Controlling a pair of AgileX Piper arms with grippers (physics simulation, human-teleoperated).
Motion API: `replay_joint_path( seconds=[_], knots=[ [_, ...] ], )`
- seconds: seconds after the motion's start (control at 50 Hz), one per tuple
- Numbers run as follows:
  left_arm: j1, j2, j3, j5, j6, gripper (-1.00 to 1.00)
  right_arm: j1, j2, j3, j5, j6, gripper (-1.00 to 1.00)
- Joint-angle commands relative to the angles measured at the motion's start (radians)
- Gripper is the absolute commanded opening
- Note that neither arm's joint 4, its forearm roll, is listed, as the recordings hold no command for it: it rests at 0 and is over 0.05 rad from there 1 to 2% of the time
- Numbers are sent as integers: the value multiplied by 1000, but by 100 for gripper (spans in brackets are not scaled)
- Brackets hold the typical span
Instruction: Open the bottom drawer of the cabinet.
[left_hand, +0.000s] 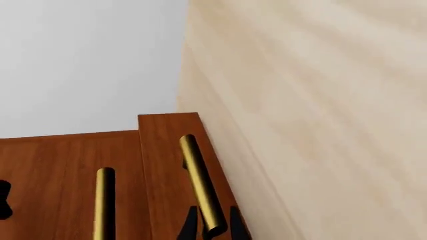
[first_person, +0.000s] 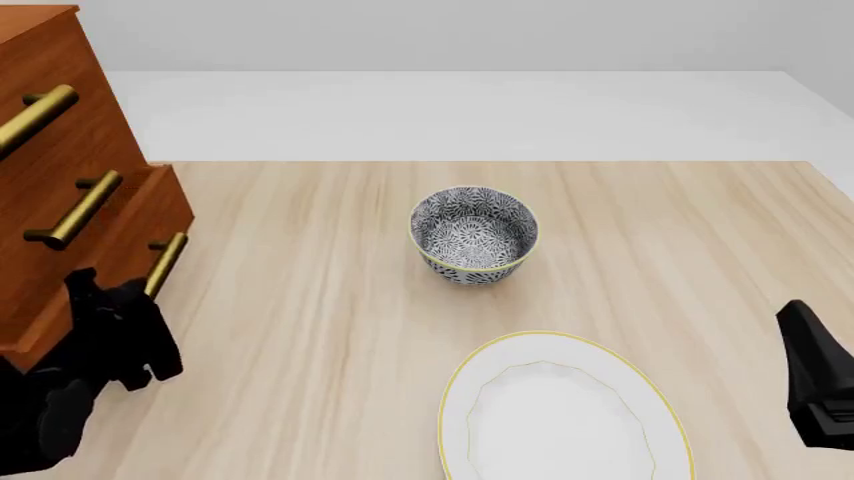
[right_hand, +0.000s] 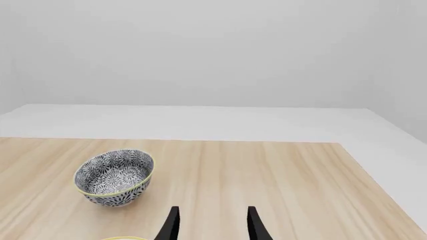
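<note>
Wooden bottom drawer (first_person: 127, 225) slightly out | bowl (first_person: 474, 236) empty | plate (first_person: 565, 412) bare

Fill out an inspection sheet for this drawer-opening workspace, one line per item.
Surface: light wooden table, bare between the items.
Job's things: cabinet at the table's left edge; bottom drawer stands out from the drawers above, its brass handle between the left gripper's fingers.
Clutter: patterned bowl mid-table; white plate with a yellow rim nearer the arms, cut off by the front view's lower edge.
Grippers: left gripper closed around the bottom drawer's handle; right gripper open, holding nothing, apart from the bowl.
Cables: nothing seen.
Surroundings: plain white floor and wall beyond the table.
</note>
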Motion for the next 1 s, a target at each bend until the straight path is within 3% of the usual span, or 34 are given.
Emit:
replay_joint_path(
  seconds=[0.02,1.0],
  knots=[
    [-85,17,-116,29,15,-100,0,-1,0,-1,1,100],
    [-219,-99,-153,143,27,-100,-2,-3,0,-3,3,100]
  ],
)
